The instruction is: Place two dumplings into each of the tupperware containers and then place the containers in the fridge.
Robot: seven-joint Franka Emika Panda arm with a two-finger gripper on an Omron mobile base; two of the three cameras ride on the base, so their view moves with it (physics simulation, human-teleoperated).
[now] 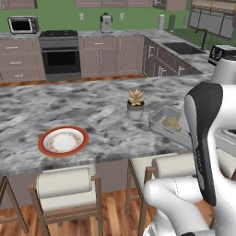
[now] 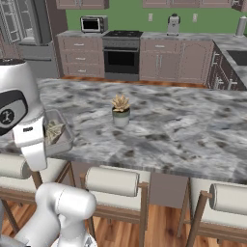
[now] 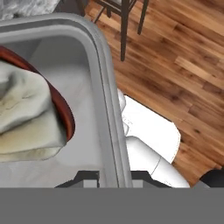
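Beside the succulent [image 1: 136, 103], we had our pincer [image 3: 113, 177] clamped on a tupperware container's [image 3: 107, 109] rim, probably for carrying fridgeward.

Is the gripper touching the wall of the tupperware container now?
Touching. In the hand view the gripper straddles the tupperware container's wall, one dark fingertip on each side, closed on it with no gap.

No words, brands or numbers can be read anywhere in these pictures. The silver microwave [image 2: 93, 23] shows no legible digits.
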